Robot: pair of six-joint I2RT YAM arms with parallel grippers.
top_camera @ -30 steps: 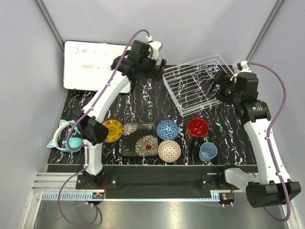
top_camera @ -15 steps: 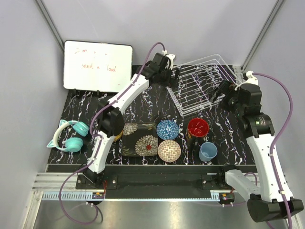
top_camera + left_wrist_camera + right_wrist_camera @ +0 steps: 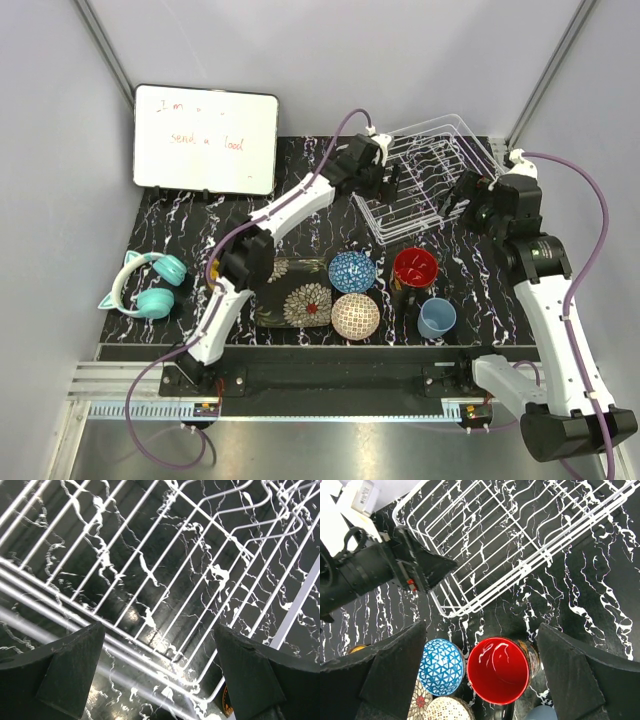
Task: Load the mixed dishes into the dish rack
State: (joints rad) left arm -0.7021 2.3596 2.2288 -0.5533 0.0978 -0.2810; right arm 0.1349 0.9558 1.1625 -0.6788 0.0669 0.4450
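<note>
The dish rack [image 3: 425, 190] sits at the back right of the table [image 3: 480, 290], skewed to its edge, and I see no dish in it. The dishes wait in a cluster near the front: a dark floral plate [image 3: 295, 300], a blue bowl [image 3: 352, 271] with a beige bowl [image 3: 355, 316] just in front of it, a mug with a red inside [image 3: 414, 267], and a light-blue cup [image 3: 437, 317] beside that. The yellow plate I can hardly make out behind the left arm's elbow.

My left claw [image 3: 159, 630] hangs low over the rack's near-left side, spread as wide as it goes and holding nothing. My right claw [image 3: 481, 625] hovers over the rack's near edge, equally wide and empty, with the mug and the blue bowl right under its camera.

I judge loading has not started and the first pick is yet to be made. The mug looks like the natural choice for the right arm: drop down, straddle its rim, close, then carry it the short way to the rack. The left claw should close on the wires and shift the rack a little.
</note>
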